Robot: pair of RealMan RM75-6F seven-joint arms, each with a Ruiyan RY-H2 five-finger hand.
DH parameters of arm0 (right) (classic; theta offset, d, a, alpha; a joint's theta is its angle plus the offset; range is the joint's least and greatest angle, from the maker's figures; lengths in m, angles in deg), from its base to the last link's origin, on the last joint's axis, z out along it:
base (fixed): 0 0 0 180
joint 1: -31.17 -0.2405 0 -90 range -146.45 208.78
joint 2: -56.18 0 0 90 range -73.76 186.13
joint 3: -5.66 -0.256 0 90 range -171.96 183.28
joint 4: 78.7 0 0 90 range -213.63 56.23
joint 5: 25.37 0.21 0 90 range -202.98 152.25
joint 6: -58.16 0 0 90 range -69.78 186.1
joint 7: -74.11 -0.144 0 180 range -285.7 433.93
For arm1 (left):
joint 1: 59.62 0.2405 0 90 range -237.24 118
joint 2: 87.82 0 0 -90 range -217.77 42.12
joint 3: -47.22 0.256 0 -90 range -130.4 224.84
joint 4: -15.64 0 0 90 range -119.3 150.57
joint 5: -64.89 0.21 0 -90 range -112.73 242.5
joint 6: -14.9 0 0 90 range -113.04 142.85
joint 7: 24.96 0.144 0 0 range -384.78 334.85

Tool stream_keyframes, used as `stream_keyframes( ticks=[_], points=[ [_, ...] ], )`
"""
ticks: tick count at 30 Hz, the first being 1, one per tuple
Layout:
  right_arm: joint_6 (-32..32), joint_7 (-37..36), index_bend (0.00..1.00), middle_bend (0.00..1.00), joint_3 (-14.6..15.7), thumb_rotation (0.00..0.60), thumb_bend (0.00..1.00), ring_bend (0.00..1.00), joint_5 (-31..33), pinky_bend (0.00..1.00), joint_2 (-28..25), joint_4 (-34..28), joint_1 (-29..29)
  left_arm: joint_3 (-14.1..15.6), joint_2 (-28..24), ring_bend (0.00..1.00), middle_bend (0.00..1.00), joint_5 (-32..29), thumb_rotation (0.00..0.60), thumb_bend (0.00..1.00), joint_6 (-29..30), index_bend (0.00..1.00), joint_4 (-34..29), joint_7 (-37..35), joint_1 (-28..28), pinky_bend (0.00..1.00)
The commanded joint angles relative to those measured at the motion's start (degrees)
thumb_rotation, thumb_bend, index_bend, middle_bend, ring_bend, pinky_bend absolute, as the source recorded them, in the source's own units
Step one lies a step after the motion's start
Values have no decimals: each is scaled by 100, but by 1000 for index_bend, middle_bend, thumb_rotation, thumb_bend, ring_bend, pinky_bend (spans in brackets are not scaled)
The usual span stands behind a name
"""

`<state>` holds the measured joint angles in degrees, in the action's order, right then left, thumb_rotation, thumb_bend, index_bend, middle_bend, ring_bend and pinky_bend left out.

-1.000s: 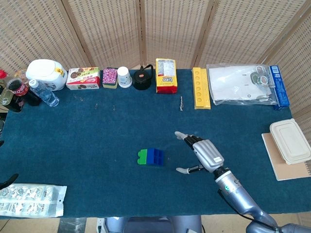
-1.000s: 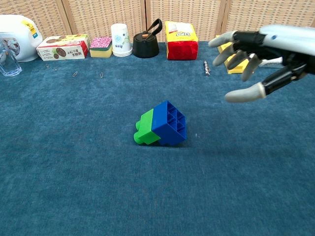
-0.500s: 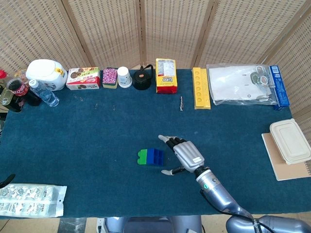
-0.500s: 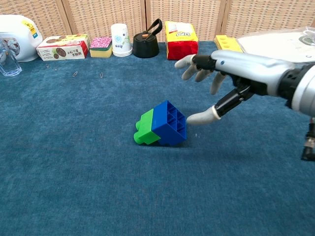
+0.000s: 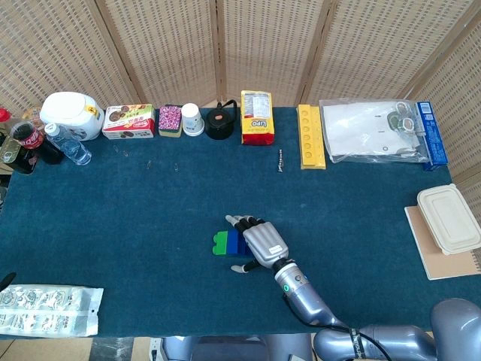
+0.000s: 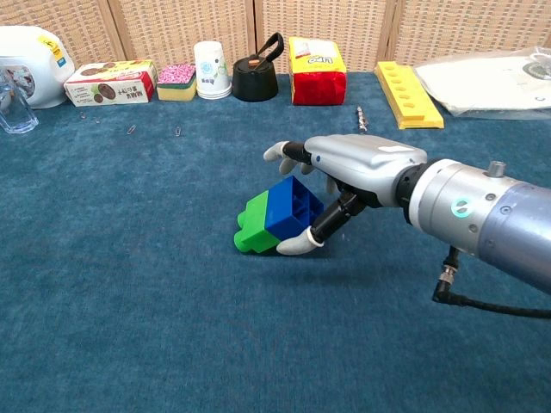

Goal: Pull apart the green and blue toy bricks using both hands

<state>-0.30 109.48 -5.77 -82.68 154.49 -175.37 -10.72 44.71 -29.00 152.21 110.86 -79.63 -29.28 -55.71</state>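
The green brick [image 5: 219, 244] and blue brick [image 5: 234, 242] lie joined on the blue table cloth, slightly tilted, green end to the left. In the chest view the green brick [image 6: 256, 225] and blue brick [image 6: 288, 206] show clearly. My right hand [image 5: 259, 244] reaches in from the right and cups the blue brick. Its fingers [image 6: 284, 153] arch over the far side, and its thumb [image 6: 297, 244] lies at the near lower edge of the blue brick. The right hand [image 6: 362, 168] has not lifted the bricks. Only a fingertip of my left hand shows, at the left edge of the head view.
Along the far edge stand a black kettle [image 6: 256, 79], a yellow snack bag [image 6: 317, 71], a paper cup [image 6: 212, 69], a yellow tray [image 6: 410, 93] and a small screw [image 6: 362, 119]. A blister pack [image 5: 46, 309] lies at the near left, a lunch box [image 5: 449, 218] at the right.
My right hand has swept left across the cloth from well right of the bricks until its fingers and thumb bracket the blue brick. The bricks have stayed in place.
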Motion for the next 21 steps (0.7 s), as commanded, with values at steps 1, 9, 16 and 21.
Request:
stream_keyframes(
  ticks=[1, 9, 16, 21],
  points=[
    [-23, -37, 43, 167, -60, 377, 103, 195, 56, 315, 78, 123, -71, -7, 0, 11, 52, -3, 600, 167, 11, 156, 14, -17, 6, 148],
    [-51, -164, 190, 286, -91, 372, 114, 301, 98, 366, 74, 333, -142, -16, 2, 11, 52, -9, 600, 167, -21, 157, 28, -22, -5, 148],
    [-75, -152, 308, 372, -64, 374, 122, 401, 148, 403, 86, 448, -194, -32, -12, 11, 52, -15, 600, 167, -18, 157, 20, -6, -7, 148],
    [-62, -90, 333, 386, -54, 377, 121, 418, 215, 407, 94, 507, -248, -32, -10, 11, 52, -23, 600, 168, -28, 157, 34, -12, -5, 148]
  ],
)
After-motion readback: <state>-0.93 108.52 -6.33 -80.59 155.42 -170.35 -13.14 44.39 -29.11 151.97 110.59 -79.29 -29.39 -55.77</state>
